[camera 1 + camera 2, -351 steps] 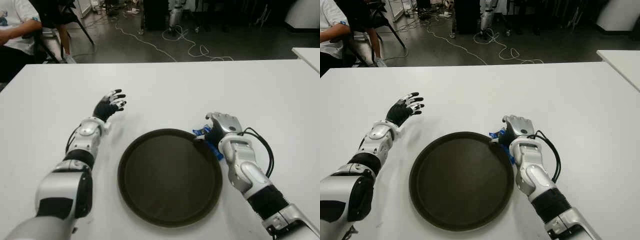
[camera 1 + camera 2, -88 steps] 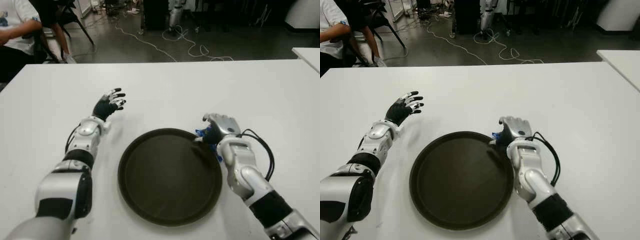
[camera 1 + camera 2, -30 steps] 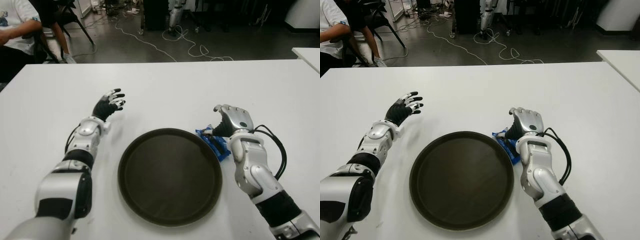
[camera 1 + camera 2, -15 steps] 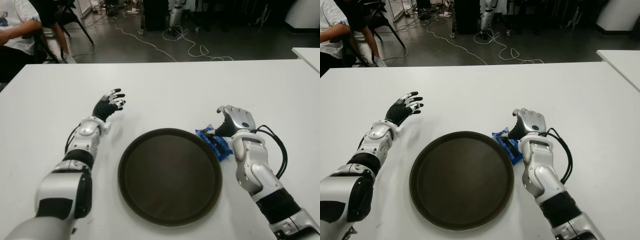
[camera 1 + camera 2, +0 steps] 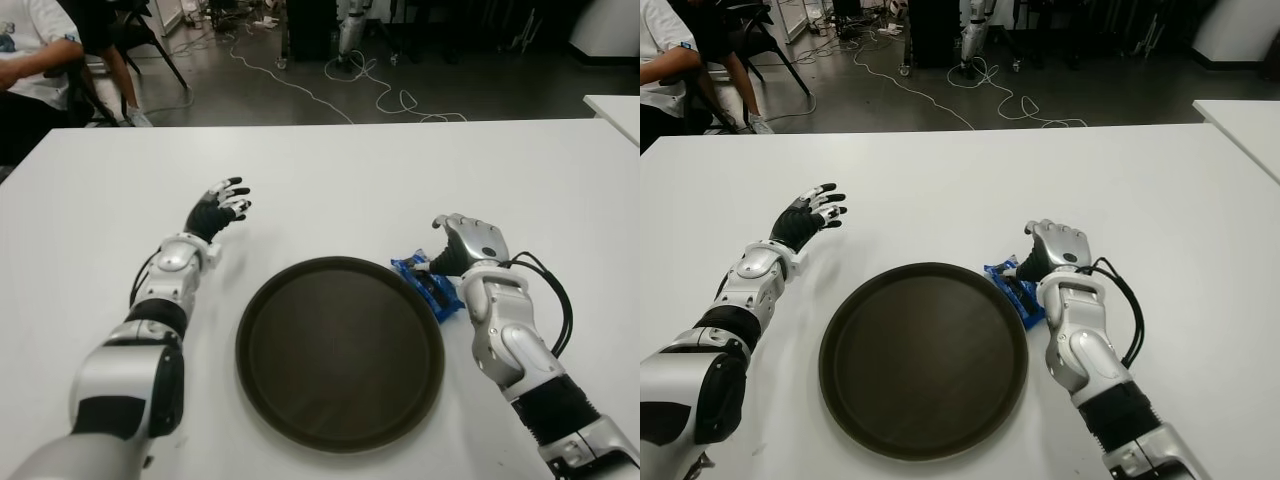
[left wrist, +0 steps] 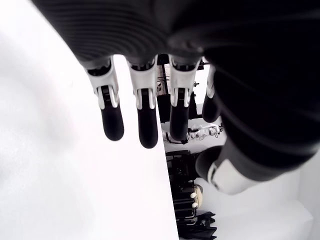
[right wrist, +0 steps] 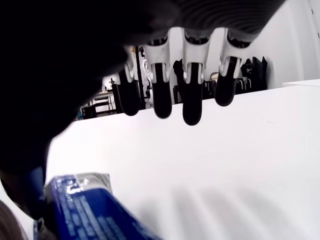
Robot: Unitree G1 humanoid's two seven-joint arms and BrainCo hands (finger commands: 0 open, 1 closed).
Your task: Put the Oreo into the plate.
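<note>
The Oreo [image 5: 430, 286] is a blue packet lying on the white table [image 5: 350, 190], against the right rim of the plate and outside it. The round dark plate [image 5: 300, 400] sits in front of me with nothing in it. My right hand [image 5: 464, 246] is just right of the packet, fingers [image 7: 192, 100] stretched out over bare table and closed on nothing. In the right wrist view the Oreo [image 7: 90, 210] shows beside the thumb; I cannot tell whether they touch. My left hand [image 5: 222, 203] shows open to the far left of the plate, fingers [image 6: 142, 115] spread.
A seated person [image 5: 30, 60] is beyond the table's far left corner. Cables [image 5: 370, 95] lie on the dark floor past the far edge. Another white table [image 5: 615, 105] shows at the far right.
About three seconds ago my right hand covered the packet at the plate's rim; it has since shifted right, uncovering the packet. In the last half second almost nothing moved.
</note>
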